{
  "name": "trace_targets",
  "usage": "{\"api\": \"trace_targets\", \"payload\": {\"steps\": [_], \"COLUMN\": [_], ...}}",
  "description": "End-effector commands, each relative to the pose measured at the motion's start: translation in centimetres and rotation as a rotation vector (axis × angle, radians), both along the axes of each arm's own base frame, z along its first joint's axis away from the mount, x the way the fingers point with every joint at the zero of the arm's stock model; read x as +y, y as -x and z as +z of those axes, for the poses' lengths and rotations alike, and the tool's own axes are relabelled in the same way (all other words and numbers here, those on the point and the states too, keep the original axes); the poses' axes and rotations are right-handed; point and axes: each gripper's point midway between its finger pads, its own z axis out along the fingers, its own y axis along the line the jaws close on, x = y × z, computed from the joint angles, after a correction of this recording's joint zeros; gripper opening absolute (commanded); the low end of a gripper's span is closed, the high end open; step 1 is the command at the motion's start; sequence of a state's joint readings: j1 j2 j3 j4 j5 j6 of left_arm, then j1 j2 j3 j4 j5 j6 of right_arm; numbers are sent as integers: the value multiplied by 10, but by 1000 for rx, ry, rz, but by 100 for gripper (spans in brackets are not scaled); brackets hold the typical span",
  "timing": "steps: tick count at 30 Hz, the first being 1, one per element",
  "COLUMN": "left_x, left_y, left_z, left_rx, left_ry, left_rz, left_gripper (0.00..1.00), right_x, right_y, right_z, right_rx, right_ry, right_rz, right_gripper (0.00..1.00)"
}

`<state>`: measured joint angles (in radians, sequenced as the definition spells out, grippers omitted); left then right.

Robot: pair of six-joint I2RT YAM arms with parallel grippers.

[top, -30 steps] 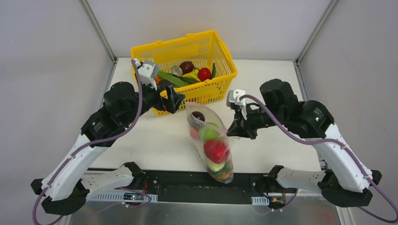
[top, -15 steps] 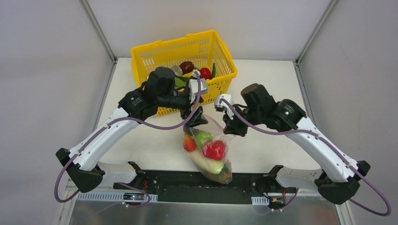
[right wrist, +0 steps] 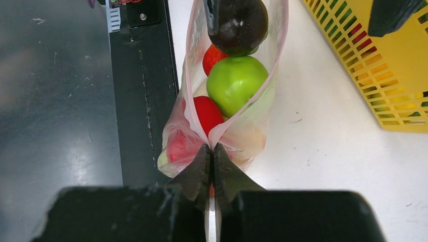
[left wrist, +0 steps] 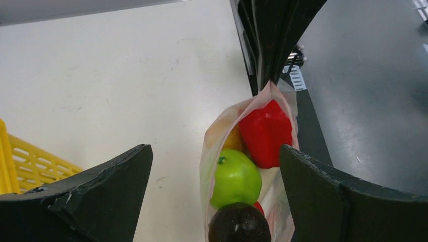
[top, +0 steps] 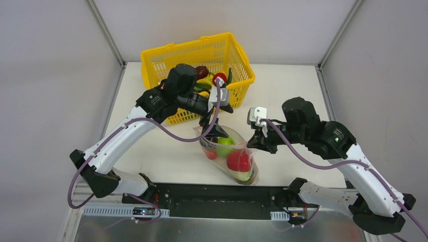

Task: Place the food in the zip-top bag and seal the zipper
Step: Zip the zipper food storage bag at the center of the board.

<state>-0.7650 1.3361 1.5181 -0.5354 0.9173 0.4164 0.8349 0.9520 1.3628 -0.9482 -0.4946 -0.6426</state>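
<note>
- my right gripper [right wrist: 211, 160] is pinched tight on the mouth edge of the clear crinkly plastic zip-top bag [right wrist: 250, 132]
- my left gripper [left wrist: 214, 154] gapes wide, one finger either side of it
- bag's on the white table [top: 171, 156], colourful toy fruit [right wrist: 236, 83] inside

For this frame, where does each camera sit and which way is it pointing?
Top external: above and behind the arms, looking down at the table; both arms show, left gripper and right gripper at the zip-top bag.
Left wrist: looks past its open fingers along the bag toward the right gripper.
Right wrist: looks past its shut fingers, pinching the bag's edge, toward the yellow basket.
Shared: all show the green apple inside the bag.
</note>
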Motion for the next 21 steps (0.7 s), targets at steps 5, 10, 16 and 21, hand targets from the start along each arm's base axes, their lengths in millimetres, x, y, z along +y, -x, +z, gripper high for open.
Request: {"api": "trace_targets", "payload": {"steps": [5,10,16,21], "left_x": [-2,-7,-18,-18], "left_y": [35,39,21,24], "left_z": [4,-13,-25,-32], "left_rx": [-62,-38,-42,-86], "left_ry": [-81,-212,-278,-291], "left_rz": [-174,-189,-62,-33], "left_gripper": [99,99,99,98], "right_x": [9,11,11,8], "right_y": [-8,-12,-10,-15], "right_z": [16,17,28,32], "right_rx": [-69,-80,-102,-129], "right_ry": [-60,-70,-112,-128], "right_rz": [17,-1,0,-36], "right_gripper": [0,0,0,0]}}
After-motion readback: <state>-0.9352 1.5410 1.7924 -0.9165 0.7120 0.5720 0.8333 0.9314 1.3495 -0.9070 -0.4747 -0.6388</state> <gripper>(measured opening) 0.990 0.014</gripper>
